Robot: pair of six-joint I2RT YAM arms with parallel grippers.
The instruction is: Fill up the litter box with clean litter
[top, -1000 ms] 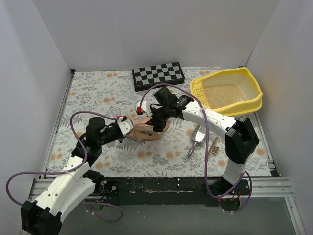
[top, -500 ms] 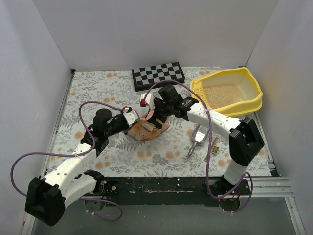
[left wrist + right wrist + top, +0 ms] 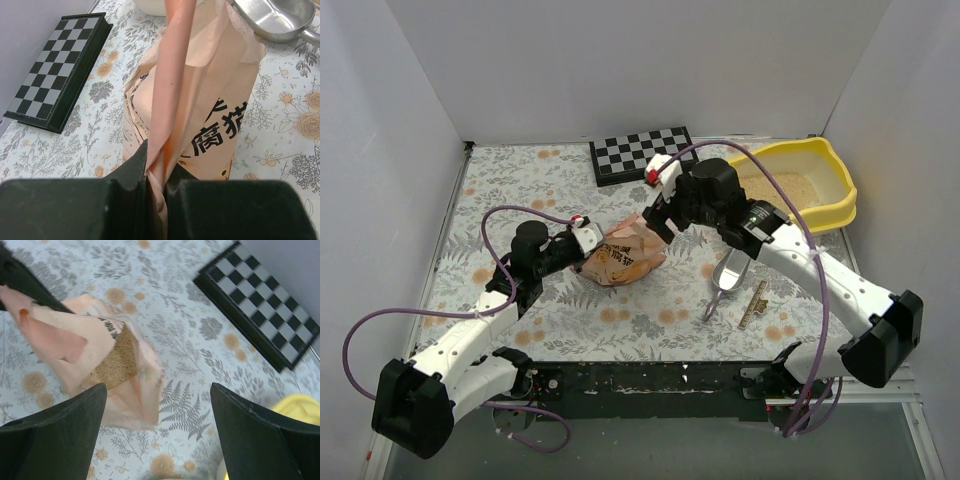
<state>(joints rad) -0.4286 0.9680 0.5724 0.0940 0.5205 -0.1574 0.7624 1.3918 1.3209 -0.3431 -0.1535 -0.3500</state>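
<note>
One change: right gripper (image 3: 159, 390) released bag (image 3: 625, 252) top, backed off toward 1 o'clock, jaws wide, empty. Meanwhile left gripper (image 3: 156, 175) still pinches bag edge, mouth open. At 2 o'clock litter box (image 3: 835, 205), some clean litter (image 3: 782, 190) inside; likely scooping or pouring next.

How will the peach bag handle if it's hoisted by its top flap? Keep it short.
Probably floppy: the bag creases where the left gripper pinches its thin flap. Likely bottom-heavy, since litter shows inside. Its open mouth may spill if tilted.
</note>
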